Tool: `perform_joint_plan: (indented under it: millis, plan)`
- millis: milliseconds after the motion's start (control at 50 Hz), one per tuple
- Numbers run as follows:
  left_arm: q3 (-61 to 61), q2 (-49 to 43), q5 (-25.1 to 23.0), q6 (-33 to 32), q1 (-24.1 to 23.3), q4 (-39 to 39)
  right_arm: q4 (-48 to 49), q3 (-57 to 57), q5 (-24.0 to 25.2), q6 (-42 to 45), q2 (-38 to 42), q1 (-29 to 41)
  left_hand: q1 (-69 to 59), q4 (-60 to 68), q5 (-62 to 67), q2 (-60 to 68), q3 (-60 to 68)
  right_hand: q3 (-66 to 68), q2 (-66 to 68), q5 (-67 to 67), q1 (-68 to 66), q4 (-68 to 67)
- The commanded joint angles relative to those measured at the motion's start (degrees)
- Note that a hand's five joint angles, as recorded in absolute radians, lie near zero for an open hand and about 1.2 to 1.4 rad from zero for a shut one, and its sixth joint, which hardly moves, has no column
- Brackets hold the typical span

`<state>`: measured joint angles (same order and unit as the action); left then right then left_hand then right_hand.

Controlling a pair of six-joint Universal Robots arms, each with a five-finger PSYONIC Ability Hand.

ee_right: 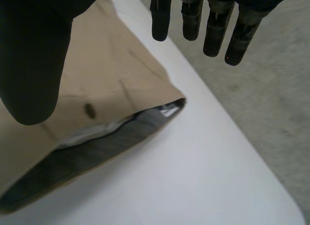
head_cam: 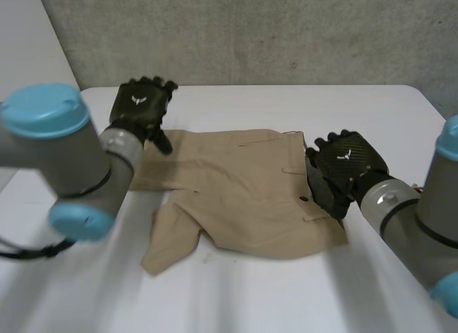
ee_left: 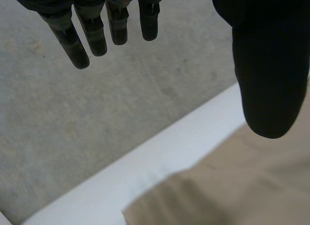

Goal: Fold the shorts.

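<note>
Tan shorts [head_cam: 243,193] lie spread out on the white table [head_cam: 236,290], waistband toward my right hand, one leg hem sticking out at the front left. My left hand [head_cam: 142,107] hovers open above the shorts' far left corner, fingers spread, thumb pointing down at the cloth. In the left wrist view its fingers [ee_left: 97,34] are straight and hold nothing, with the shorts [ee_left: 232,186] under the thumb. My right hand [head_cam: 347,165] is open at the waistband end; in the right wrist view its fingers [ee_right: 213,26] are straight above the table, beside the open waistband [ee_right: 97,142].
A grey concrete wall [head_cam: 250,32] stands behind the table's far edge. Bare white table surrounds the shorts at the front and on both sides. The table's right corner [ee_right: 286,205] lies beyond my right hand.
</note>
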<state>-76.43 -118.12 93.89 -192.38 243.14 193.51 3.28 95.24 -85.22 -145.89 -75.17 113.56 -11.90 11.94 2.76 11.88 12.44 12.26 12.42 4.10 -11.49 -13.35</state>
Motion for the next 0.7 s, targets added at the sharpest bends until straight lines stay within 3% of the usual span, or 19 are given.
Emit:
perform_joint_plan:
  millis: [20, 160, 240, 360, 460, 500, 700]
  plan:
    - [-21.73, 19.23, -0.2, 4.2, -2.67, -6.12, -12.94, 2.58, 10.33, 0.43, -5.15, -3.78, -13.25, 13.21, 12.39, 13.27, 12.71, 9.07, 8.91, 7.23, -9.85, -7.98]
    - [-29.73, 25.75, -0.46, 10.78, -5.48, -13.84, -19.27, 5.92, 17.45, 1.3, -8.23, -8.09, -29.23, 29.19, 28.37, 29.25, 28.69, 31.1, 30.95, 29.26, -31.88, -30.01]
    - [-31.76, 25.66, -2.39, 12.98, -7.32, -19.11, -20.94, 7.94, 19.91, 4.03, -8.67, -9.32, -30.95, 30.9, 30.08, 30.96, 30.41, 37.52, 37.36, 35.68, -38.29, -36.43]
    - [-34.05, 24.26, -6.09, 14.66, -7.68, -23.09, -21.91, 10.23, 21.15, 8.51, -8.59, -10.29, -26.59, 26.54, 25.72, 26.6, 26.05, 34.33, 34.17, 32.49, -35.11, -33.24]
    - [-33.35, 18.9, -6.0, 14.93, -6.98, -20.64, -18.59, 10.32, 20.88, 9.13, -5.18, -10.11, -16.16, 16.12, 15.3, 16.18, 15.62, 11.36, 11.2, 9.52, -12.14, -10.27]
    - [-32.65, 17.23, -5.91, 14.84, -5.4, -18.97, -15.86, 10.31, 20.71, 9.04, -3.14, -9.94, -11.28, 11.24, 10.42, 11.3, 10.74, 8.42, 8.27, 6.59, -9.2, -7.33]
    - [-29.13, 10.55, 1.19, 14.14, 0.23, -11.67, -0.21, 10.4, 19.92, 6.67, 2.84, -9.58, -10.26, 10.21, 9.39, 10.27, 9.72, 10.43, 10.28, 8.59, -11.21, -9.34]
